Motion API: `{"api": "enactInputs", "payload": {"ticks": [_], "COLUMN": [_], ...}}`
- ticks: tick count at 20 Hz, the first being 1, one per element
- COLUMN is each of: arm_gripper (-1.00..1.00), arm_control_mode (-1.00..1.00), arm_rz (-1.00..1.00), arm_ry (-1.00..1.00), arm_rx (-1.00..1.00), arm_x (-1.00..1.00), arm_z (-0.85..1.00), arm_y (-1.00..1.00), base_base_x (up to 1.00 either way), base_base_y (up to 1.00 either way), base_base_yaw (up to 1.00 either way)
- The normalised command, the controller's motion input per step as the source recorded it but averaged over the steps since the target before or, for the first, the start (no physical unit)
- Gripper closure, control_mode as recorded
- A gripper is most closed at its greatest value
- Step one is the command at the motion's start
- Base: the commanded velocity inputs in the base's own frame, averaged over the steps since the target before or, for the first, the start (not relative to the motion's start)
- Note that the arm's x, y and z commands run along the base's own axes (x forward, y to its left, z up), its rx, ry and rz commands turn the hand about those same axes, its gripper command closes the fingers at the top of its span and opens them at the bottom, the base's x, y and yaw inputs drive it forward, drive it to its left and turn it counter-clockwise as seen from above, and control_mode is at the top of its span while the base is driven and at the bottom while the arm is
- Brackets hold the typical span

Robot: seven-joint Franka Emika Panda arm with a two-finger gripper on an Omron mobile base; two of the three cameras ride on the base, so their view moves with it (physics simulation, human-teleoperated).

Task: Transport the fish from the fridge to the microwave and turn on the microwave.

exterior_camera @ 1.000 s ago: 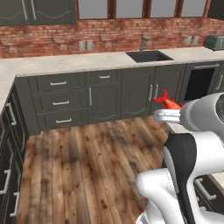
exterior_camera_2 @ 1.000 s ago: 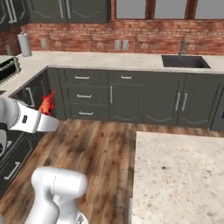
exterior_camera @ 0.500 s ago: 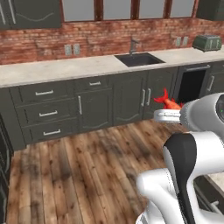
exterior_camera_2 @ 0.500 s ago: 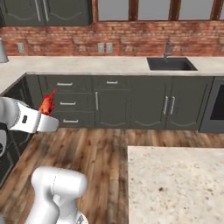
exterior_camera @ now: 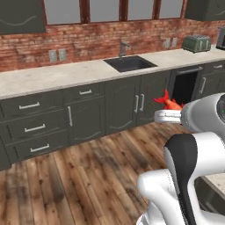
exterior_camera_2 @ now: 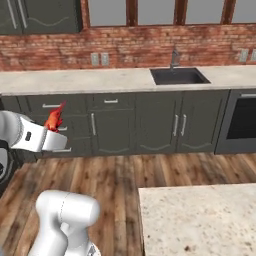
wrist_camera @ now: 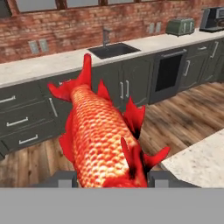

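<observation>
Fish carried through the kitchen
The gripper (wrist_camera: 107,180) holds the red-orange fish (wrist_camera: 103,135) between its fingers, tail toward the sink (wrist_camera: 113,50).

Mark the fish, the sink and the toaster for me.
fish (wrist_camera: 101,135): hand view, on its scaled body between the gripper fingers.
sink (exterior_camera_2: 177,76): right base view, on the dark basin.
toaster (exterior_camera: 196,43): left base view, on its green side.
</observation>
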Motion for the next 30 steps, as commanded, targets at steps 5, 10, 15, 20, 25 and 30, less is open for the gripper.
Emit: {"api": "enactInputs", "payload": {"ticks": [5,10,15,20,25,30], "arm_gripper": [1.0,1.0,1.0,1.0,1.0,1.0], "arm_control_mode": [1.0,1.0,1.0,1.0,1.0,1.0], "arm_rz": [0.0,0.0,0.0,0.0,0.0,0.0], "arm_ry": [0.0,0.0,0.0,0.0,0.0,0.0], "arm_rx": [0.0,0.0,0.0,0.0,0.0,0.0], "arm_x": [0.0,0.0,0.0,0.0,0.0,0.0], "arm_z": [0.0,0.0,0.0,0.0,0.0,0.0], "arm_y": [0.0,0.0,0.0,0.0,0.0,0.0], "base_base_x": [0.52,0.54,0.57,0.57,0.53,0.45], "base_base_y": [0.2,0.23,0.22,0.24,0.21,0.12], "base_base_yaw": [-0.26,-0.28,-0.29,-0.31,-0.32,-0.35]}}
